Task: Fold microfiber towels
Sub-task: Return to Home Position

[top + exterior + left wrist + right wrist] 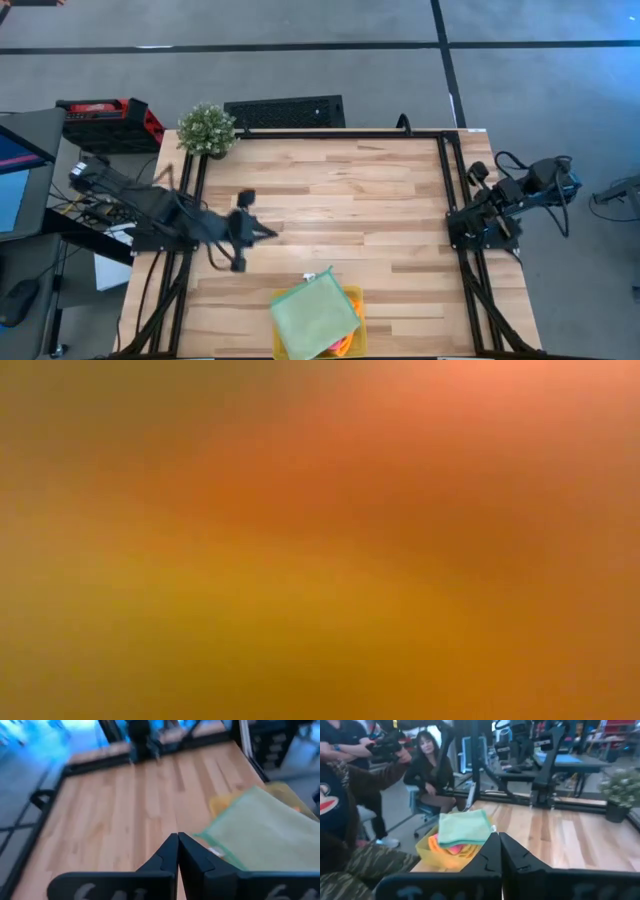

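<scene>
I see the green towel (pixel 312 308) folded atop the tray (pixel 434 856), midway along the table edge opposite the plant (pixel 207 128). My left gripper (pixel 177 842), fingers pressed together and empty, hangs nearer it. The right gripper (pixel 499 841), likewise closed, waits at the right edge.

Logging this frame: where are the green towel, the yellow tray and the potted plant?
green towel (pixel 315 312), high view, middle of its top face.
yellow tray (pixel 427 851), right wrist view, outer side wall.
potted plant (pixel 207 128), high view, centre of the foliage.
</scene>
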Available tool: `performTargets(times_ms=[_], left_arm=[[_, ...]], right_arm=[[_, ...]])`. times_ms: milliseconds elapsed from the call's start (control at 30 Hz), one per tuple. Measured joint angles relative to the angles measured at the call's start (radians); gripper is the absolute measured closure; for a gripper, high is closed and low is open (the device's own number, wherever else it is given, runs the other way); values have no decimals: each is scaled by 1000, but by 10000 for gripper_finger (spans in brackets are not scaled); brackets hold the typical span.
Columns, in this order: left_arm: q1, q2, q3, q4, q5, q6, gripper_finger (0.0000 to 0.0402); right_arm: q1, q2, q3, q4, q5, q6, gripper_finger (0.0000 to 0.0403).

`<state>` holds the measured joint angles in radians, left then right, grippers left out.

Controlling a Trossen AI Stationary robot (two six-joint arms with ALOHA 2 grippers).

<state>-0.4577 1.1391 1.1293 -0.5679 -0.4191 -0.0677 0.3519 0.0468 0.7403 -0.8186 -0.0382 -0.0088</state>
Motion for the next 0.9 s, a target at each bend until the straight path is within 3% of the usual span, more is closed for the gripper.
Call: performTargets(times_ms=[200, 467, 733, 900], left_arm=[[95, -289, -283, 198, 10, 46, 401], [156, -673, -649, 559, 126, 135, 401], [174, -1026, -861, 592, 126, 78, 401], [174, -1137, -954, 622, 123, 116, 401]], right_arm=[[-1, -42, -30, 48, 44, 2, 396], [-1, -42, -102, 183, 44, 5, 396], [-1, -42, -200, 336, 40, -34, 396], [-1, -42, -259, 439, 40, -52, 396]])
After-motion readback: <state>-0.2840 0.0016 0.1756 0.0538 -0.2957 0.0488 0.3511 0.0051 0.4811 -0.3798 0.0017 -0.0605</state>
